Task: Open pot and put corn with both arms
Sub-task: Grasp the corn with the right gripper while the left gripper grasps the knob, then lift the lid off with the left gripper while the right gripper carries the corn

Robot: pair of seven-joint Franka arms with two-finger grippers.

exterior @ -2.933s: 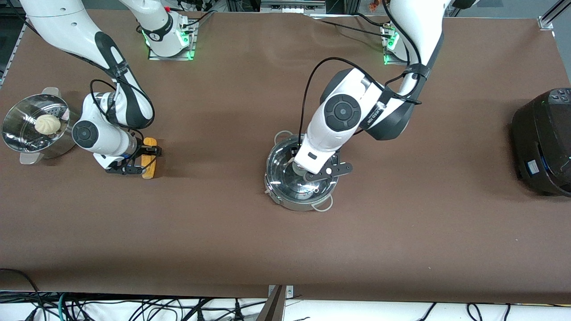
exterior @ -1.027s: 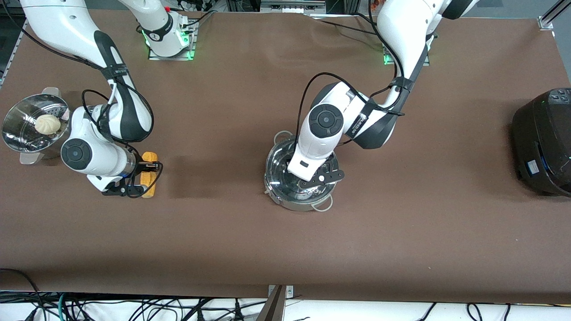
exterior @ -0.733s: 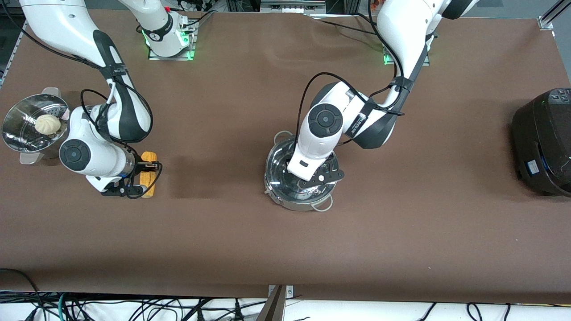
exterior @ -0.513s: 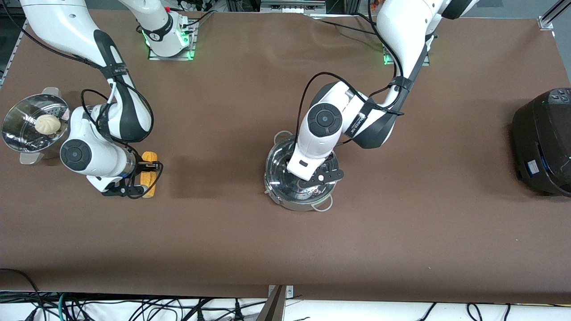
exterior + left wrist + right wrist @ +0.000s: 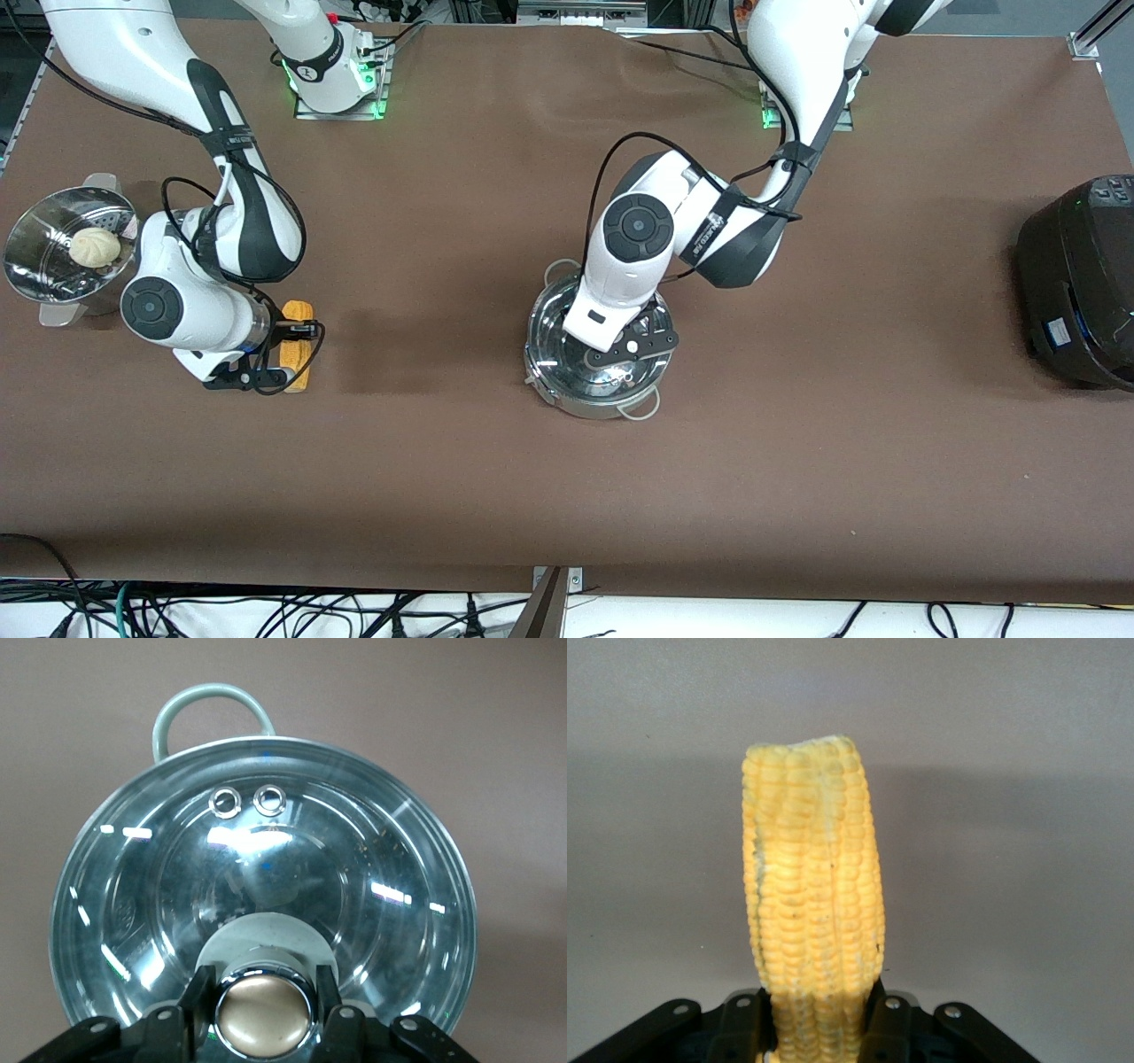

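front view: the shallow round shiny stainless-steel pot (image 5: 595,359), glass lid (image 5: 567,354) still seated on it, stands on the brown table (image 5: 797,443) near its middle. the left gripper (image 5: 617,347) is down on the lid at its centre. well off from the pot, toward the right arm's end of the table, the yellow-orange corn cob (image 5: 296,346) is held up off the table by the right gripper (image 5: 276,356). beside the cob, closer to that same end of the table, a perforated steel steamer bowl (image 5: 40,257) holds a pale bun (image 5: 94,245). a black round cooker (image 5: 1076,283) sits at the table's left-arm end, well apart from the pot.

left wrist view: the left gripper (image 5: 264,1010) has its two fingers (image 5: 197,988) on both sides of the lid's chrome knob (image 5: 264,1012), closing on it. the clear lid (image 5: 372,868) covers the whole pot (image 5: 443,837); one wire loop handle (image 5: 209,707) shows at the rim.

right wrist view: the right gripper (image 5: 819,1014) is pinched on the corn cob (image 5: 811,877) at one end, fingers (image 5: 742,1019) touching either side. the cob's free end points away from the gripper over the bare table (image 5: 1010,771).
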